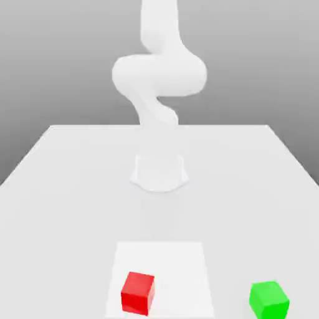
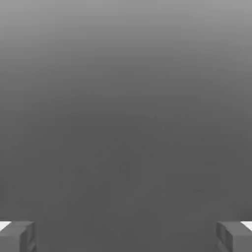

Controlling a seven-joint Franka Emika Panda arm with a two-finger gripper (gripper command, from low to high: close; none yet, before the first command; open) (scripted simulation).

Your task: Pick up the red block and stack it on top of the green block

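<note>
The red block (image 1: 138, 292) sits on the white table (image 1: 62, 187) near its front edge, on a paler square patch. The green block (image 1: 269, 299) rests to the exterior view's right of it, well apart and also near the front edge. In the hand view my gripper (image 2: 126, 236) is open, its two grey fingertips (image 2: 17, 236) set wide apart with nothing between them. Beyond them lies plain grey background, with neither block in sight there.
The white arm (image 1: 159, 75) rises from its round base (image 1: 159, 171) at the table's middle and runs up past the top of the exterior view. The pale square patch (image 1: 165, 261) lies in front of the base.
</note>
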